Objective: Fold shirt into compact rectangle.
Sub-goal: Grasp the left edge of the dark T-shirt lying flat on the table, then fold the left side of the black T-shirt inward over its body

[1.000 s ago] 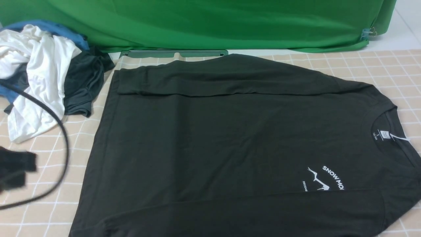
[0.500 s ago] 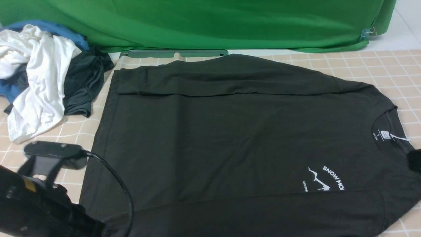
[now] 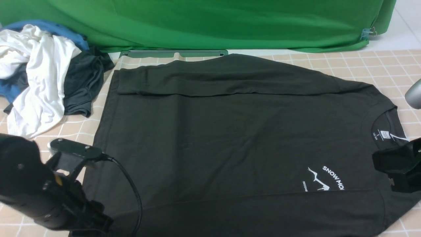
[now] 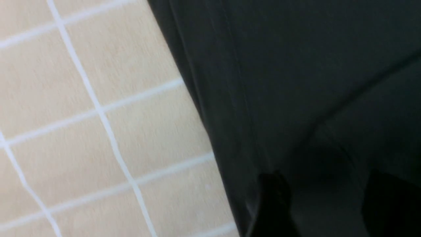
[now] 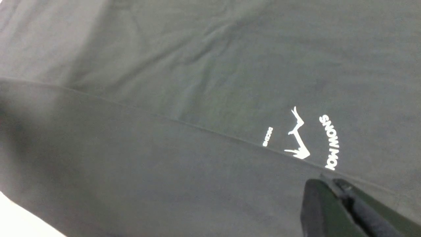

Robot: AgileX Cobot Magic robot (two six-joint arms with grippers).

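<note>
Shirt (image 3: 230,131): flat, spanning surface (image 3: 378,62) centre to right edge.
Done: far sleeve (image 3: 223,84), near sleeve (image 3: 246,214) folded in.
Remaining: body folds.
Left gripper (image 4: 325,184): spread, at hem (image 4: 204,98).
Right gripper (image 5: 329,182): closed, empty, by print (image 5: 302,138).

Shirt (image 3: 213,138): dark grey.
Print (image 3: 324,179): white mountain outline, white lettering.
Neck label (image 3: 381,135): white.
Heap (image 3: 42,79), worktop's far left corner: white, blue, dark grey.
Worktop (image 3: 378,62): beige, white grid lines.
Backdrop (image 3: 210,23): green.
</note>
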